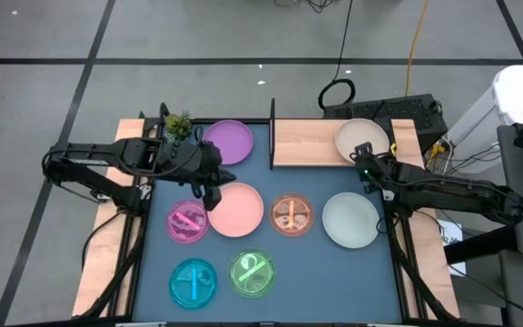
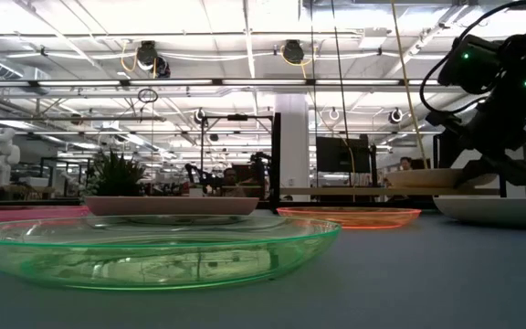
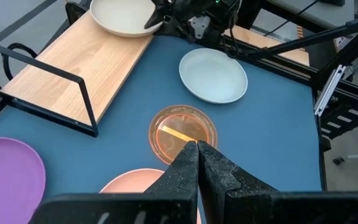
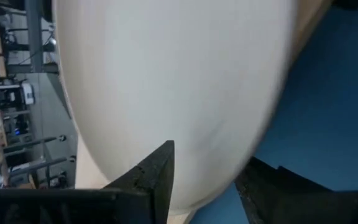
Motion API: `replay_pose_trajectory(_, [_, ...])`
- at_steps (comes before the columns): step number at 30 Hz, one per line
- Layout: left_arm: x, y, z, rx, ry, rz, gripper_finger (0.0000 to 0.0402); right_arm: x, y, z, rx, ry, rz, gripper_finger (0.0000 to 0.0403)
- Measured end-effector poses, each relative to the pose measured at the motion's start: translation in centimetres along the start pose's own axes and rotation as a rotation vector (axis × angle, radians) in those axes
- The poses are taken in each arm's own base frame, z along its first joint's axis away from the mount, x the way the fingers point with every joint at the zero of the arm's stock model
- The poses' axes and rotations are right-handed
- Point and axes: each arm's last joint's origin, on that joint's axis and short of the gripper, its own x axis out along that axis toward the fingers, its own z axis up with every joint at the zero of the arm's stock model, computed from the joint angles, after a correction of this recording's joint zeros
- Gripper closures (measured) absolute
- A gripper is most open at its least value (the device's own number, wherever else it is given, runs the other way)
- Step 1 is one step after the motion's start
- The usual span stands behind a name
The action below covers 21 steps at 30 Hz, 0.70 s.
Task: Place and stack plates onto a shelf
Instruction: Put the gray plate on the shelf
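A cream plate sits on the right end of the light-wood shelf, whose black upright marks its left end. My right gripper is at the plate's near rim, open, with its fingers either side of the rim. On the blue table lie several plates: purple, pink, mint-white, magenta, orange-brown, cyan and green. My left gripper hangs shut and empty above the pink plate's left edge. My right gripper comes slanting down from the table's right at the cream plate's near rim, with one finger in front of the plate's face and the other beside its edge. I cannot tell whether either finger touches the plate, which rests on the shelf.
A small potted plant stands at the table's far left corner. Wooden side rails run along both sides of the blue top. The left half of the shelf is bare board. Cables lie on the floor beyond the far edge.
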Motion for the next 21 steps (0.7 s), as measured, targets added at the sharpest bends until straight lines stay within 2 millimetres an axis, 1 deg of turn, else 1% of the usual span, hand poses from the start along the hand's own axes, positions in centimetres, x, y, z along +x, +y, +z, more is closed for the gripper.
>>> replay_pose_trajectory(4, [0.00,0.00,0.00,0.000,0.000,0.000,0.0398,-0.01,0.14,-0.09,-0.023,0.009,0.014,0.0265])
replay_pose_trajectory(7, [0.00,0.00,0.00,0.000,0.000,0.000,0.0398,-0.01,0.10,-0.07,-0.037,0.009,0.009,0.0281])
replay_pose_trajectory(10, [0.00,0.00,0.00,0.000,0.000,0.000,0.0398,-0.01,-0.05,0.01,-0.027,0.003,-0.006,0.0311])
replay_pose_trajectory(16, [0.00,0.00,0.00,0.000,0.000,0.000,0.0398,-0.01,-0.08,0.03,-0.026,0.001,-0.009,0.0391])
replay_pose_trajectory(17, [0.00,0.00,0.00,0.000,0.000,0.000,0.0398,-0.01,-0.07,0.01,-0.030,0.005,-0.009,0.0395])
replay_pose_trajectory(21, [0.00,0.00,0.00,0.001,0.000,0.000,0.0398,-0.01,-0.08,0.00,-0.022,0.006,-0.010,0.0391])
